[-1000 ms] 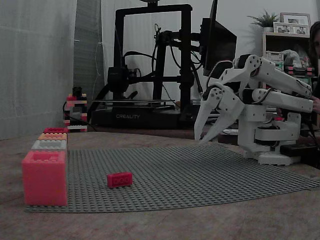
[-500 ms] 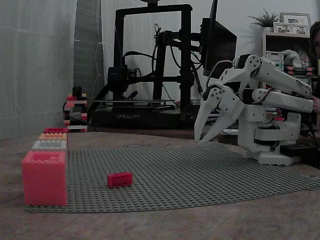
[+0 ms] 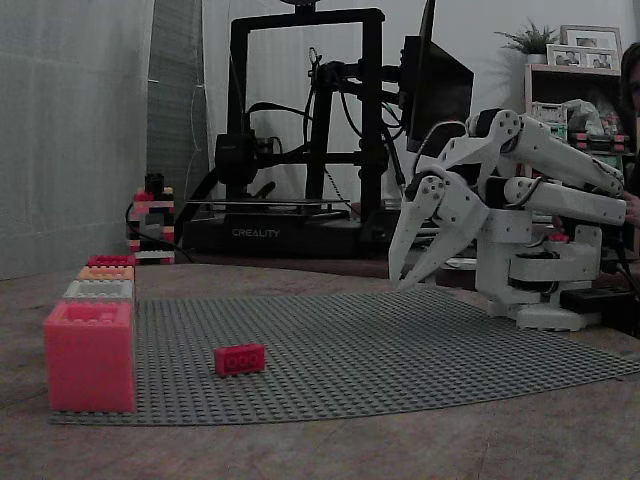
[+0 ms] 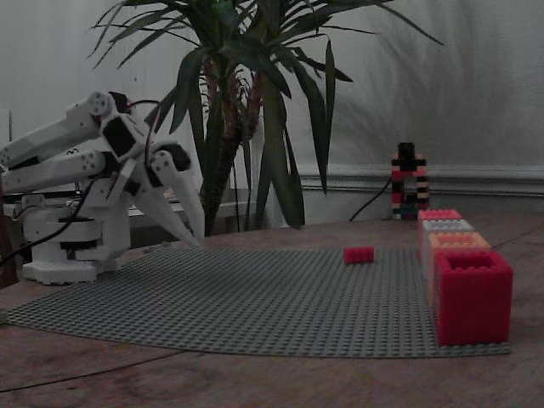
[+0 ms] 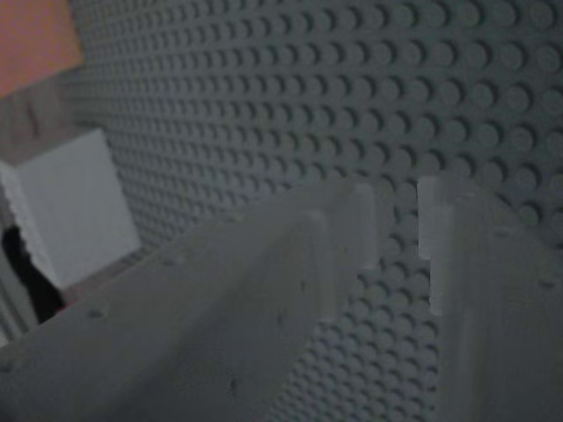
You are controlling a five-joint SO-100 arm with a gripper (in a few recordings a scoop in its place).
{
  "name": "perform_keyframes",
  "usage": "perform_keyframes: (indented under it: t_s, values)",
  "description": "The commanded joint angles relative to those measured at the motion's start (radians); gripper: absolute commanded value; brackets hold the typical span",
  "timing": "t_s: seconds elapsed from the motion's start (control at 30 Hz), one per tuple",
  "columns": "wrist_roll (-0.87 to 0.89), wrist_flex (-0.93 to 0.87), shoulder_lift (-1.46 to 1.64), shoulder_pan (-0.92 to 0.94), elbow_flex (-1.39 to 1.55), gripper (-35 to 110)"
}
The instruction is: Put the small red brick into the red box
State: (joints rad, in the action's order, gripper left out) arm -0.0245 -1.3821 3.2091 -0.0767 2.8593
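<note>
The small red brick (image 3: pixel 239 358) lies flat on the grey studded baseplate (image 3: pixel 400 340), a little right of the row of boxes; in the other fixed view the brick (image 4: pixel 359 254) lies left of that row. The red box (image 4: pixel 472 293) is the deep red one at the near end of the row there, and the far end (image 3: pixel 110 260) here. My white gripper (image 3: pixel 399 281) hangs over the baseplate's far right edge, well away from the brick. Its jaws stand open by a narrow gap, with nothing between the fingertips (image 5: pixel 352 220). The gripper (image 4: pixel 190 240) sits at the right.
A salmon-pink box (image 3: pixel 88 355), a white box (image 3: pixel 98 290) and an orange box (image 3: pixel 105 272) share the row. A small brick tower (image 3: pixel 152 220) and a black 3D printer (image 3: pixel 300 130) stand behind the plate. A potted plant (image 4: pixel 246 110) rises behind it in the other view.
</note>
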Motion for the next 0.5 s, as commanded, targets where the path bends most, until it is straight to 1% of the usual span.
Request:
perform_keyframes:
  t_s: [0.0,0.1,0.23,0.4,0.47]
  values:
    - [0.0,-0.021,0.011,-0.014,-0.005,0]
    - [0.011,-0.002,-0.044,-0.014,-0.049,0]
    - [-0.051,0.081,-0.227,-0.02,-0.19,0]
    - [-0.222,0.222,-0.511,-0.037,-0.419,0]
    - [-0.374,0.262,-0.624,-0.048,-0.509,1]
